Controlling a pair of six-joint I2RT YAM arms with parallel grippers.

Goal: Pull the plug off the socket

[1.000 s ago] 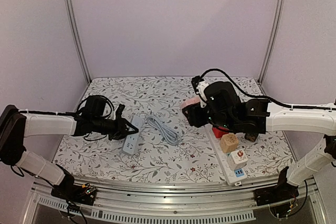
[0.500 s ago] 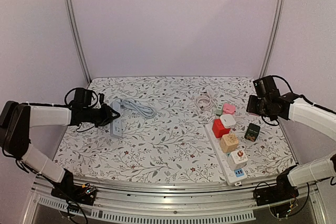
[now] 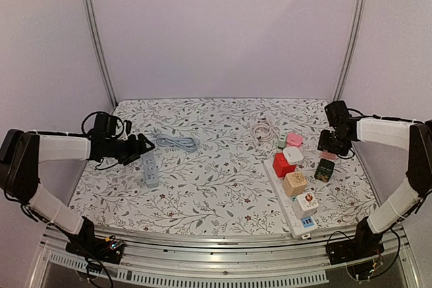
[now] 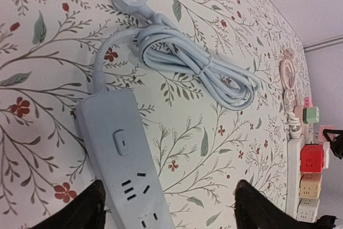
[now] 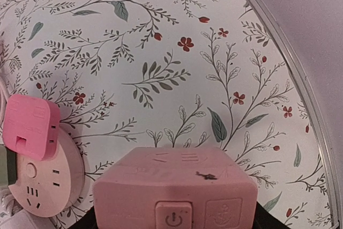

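the pink plug [image 5: 174, 191] sits clamped between the fingers of my right gripper [image 3: 331, 145], off the white socket strip [image 3: 277, 185] and out over the flowered table [image 3: 216, 193] near its right edge, just beyond the green cube [image 3: 324, 170]. by my reading the pull is done and the set-down is in hand: lower it onto bare cloth clear of the cube, then let go. my left gripper [image 4: 171, 215] hangs spread wide over the grey strip [image 4: 126, 170]. my right fingers are cut off at the frame's edge, the plug's pins are hidden, and i cannot tell whether it touches the cloth.
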